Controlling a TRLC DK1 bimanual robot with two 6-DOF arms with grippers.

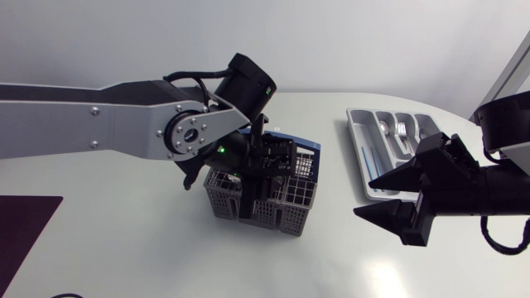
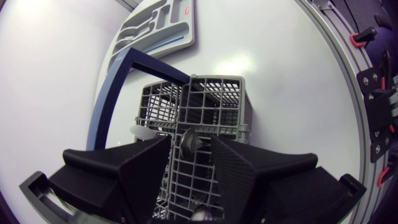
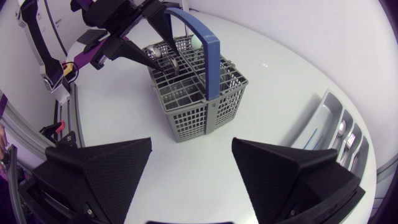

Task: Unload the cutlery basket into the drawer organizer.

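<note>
- Your left claw (image 2: pixel 190 149) hung with its fingers apart, one on either side of the round end of a metal utensil (image 2: pixel 188 140). No grip on it showed.
- That utensil stood roughly upright in the cutlery basket (image 1: pixel 286 207) at the centre of the head frame, with its long axis vertical and its round end up towards the claw.
- Closing there risked pinching the basket's grid wall as well, so a lift could have dragged or tipped the basket. The rounded end might also have slipped from the wedge fingers.
- The blue handle (image 3: pixel 208 56) arched close by and could have snagged the utensil.
- Your right claw (image 1: pixel 363 197) was wide apart and empty at lower right, beside the drawer organizer (image 1: pixel 358 136) at upper right.
</note>
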